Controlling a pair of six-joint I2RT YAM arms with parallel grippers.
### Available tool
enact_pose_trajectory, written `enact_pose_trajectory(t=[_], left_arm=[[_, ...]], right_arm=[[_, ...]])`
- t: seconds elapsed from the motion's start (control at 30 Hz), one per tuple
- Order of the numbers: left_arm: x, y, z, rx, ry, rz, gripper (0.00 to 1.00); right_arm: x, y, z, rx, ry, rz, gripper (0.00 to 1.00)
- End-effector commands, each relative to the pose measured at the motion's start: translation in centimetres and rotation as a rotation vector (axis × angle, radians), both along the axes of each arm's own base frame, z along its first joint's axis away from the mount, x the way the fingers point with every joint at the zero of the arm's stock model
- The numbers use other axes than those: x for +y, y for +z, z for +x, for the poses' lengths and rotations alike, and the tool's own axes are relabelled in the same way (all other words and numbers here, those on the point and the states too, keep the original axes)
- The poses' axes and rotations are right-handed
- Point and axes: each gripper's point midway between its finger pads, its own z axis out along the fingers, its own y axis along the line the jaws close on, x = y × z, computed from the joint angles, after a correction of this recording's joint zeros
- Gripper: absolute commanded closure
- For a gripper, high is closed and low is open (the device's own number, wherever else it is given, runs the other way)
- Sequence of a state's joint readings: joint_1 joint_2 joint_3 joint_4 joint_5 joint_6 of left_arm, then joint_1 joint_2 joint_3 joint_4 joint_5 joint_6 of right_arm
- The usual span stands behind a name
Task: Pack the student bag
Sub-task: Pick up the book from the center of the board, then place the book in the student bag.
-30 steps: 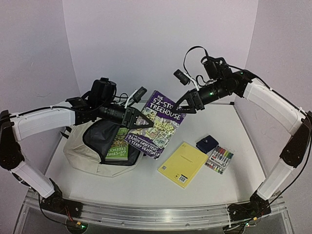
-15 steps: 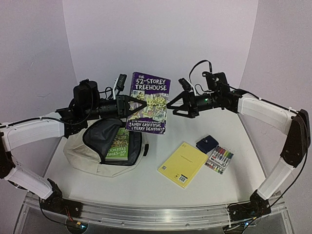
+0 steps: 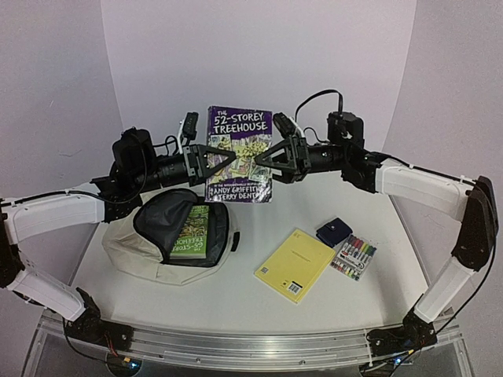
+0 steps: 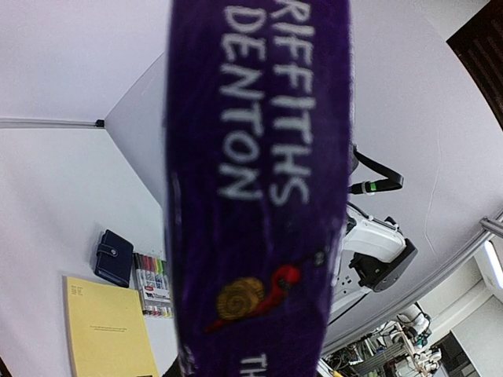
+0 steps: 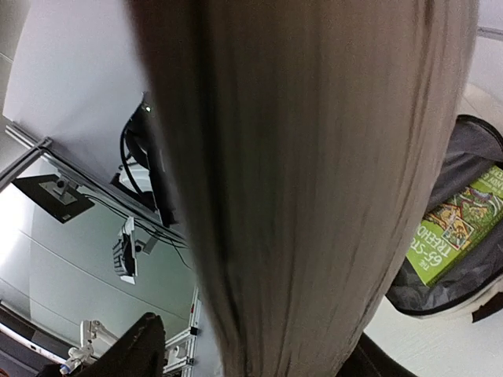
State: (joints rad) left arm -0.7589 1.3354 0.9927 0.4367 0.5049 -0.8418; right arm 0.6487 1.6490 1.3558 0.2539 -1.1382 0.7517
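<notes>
My left jaws are pinched nearly shut on the spine edge of the purple book [image 3: 240, 133], holding it upright in the air toward the far edge of the counter [image 3: 236, 310]. My right jaws sit at the book's opposite page edge; I cannot tell whether they grip it. The student bag [image 3: 130, 245] lies open by the counter's left edge, with a green book [image 3: 189, 233] inside.
</notes>
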Motion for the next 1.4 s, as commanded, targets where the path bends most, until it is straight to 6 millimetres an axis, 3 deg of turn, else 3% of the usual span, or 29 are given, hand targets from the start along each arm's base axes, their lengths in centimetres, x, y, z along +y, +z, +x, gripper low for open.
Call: enact_pose_trajectory(t=[0.0,0.13,0.27,0.37,0.43,0.53,0.6,0.7,0.93,1.13,1.37], left_arm=[[0.7,4.0,-0.8,-0.076,-0.010,-0.127,1.00],[0.7,3.0,-0.1,-0.018,0.018,-0.097,1.00],[1.0,1.9,0.6,0.030,0.062,-0.027,0.96],[2.2,1.0,1.9,0.079,0.170,0.071,0.80],[3.8,-0.8,3.3,0.143,0.294,0.190,0.56],[7.8,-3.4,4.6,0.210,0.500,0.388,0.28],[10.4,-4.5,5.1,0.229,0.603,0.522,0.18],[13.5,-6.9,5.4,0.277,0.707,0.740,0.17],[13.8,-15.5,5.8,0.386,0.638,1.135,0.27],[14.5,-21.2,6.9,0.427,0.641,1.416,0.37],[13.7,-24.3,9.3,0.393,0.633,1.549,0.36]], right_arm=[[0.3,3.1,-0.4,-0.016,0.038,0.118,0.49],[0.4,3.3,0.1,-0.011,0.016,0.124,0.69],[0.9,2.2,1.0,0.035,-0.008,0.109,0.99],[1.2,0.7,1.8,0.083,-0.036,0.090,1.00],[1.4,-0.2,2.4,0.098,-0.066,0.081,1.00],[1.4,-1.7,3.8,0.127,-0.122,0.064,1.00],[1.2,-2.9,5.3,0.157,-0.177,0.049,1.00],[0.6,-6.3,8.0,0.240,-0.270,0.008,1.00],[1.4,-12.3,10.3,0.391,-0.334,-0.031,1.00],[1.5,-14.9,10.7,0.445,-0.347,-0.026,1.00],[1.5,-16.7,10.5,0.479,-0.344,-0.021,1.00]])
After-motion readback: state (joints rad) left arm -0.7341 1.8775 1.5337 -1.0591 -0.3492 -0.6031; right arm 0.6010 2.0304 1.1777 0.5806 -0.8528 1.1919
